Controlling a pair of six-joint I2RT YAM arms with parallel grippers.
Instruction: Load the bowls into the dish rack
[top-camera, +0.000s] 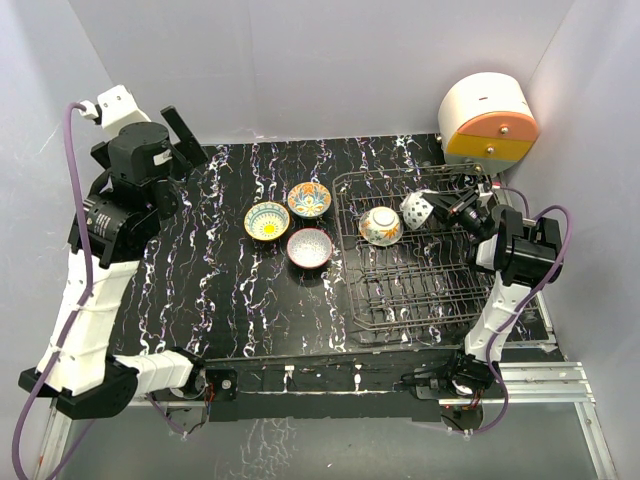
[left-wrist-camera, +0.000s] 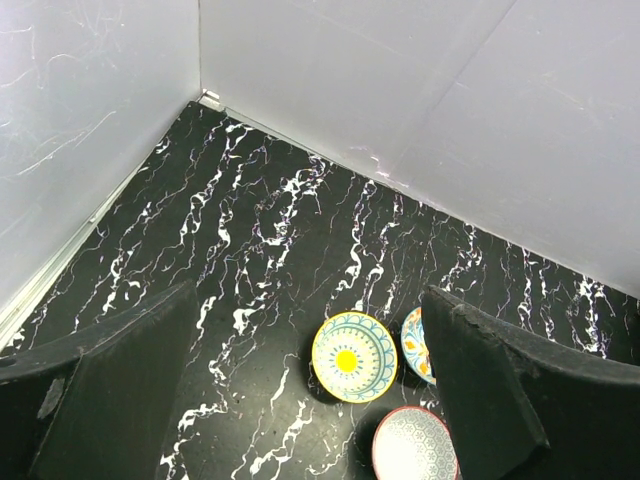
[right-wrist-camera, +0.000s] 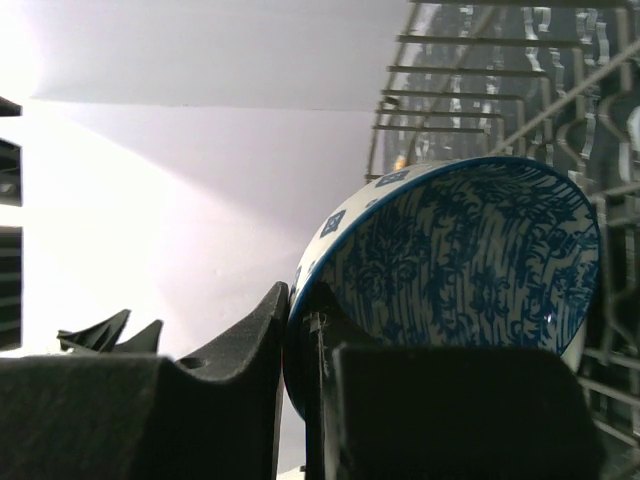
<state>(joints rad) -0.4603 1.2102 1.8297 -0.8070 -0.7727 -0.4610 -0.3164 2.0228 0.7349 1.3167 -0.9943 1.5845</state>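
Above the dish rack (top-camera: 430, 290), seen from overhead, the right gripper (top-camera: 437, 211) holds a blue bowl (top-camera: 417, 209) on edge beside a racked bowl (top-camera: 381, 226); three bowls (top-camera: 310, 247) sit on the table (top-camera: 220, 290).

Left wrist: the left gripper (left-wrist-camera: 308, 330) gapes wide above the yellow bowl (left-wrist-camera: 354, 356).

Right wrist: fingers (right-wrist-camera: 250, 340) pinch only the rim; released off the tines, it could topple.

You have no text, label, brand, number or sign to read in any view (the marks on the blue bowl (right-wrist-camera: 460, 270) and the other bowls (top-camera: 267, 221) are painted patterns, not lettering).
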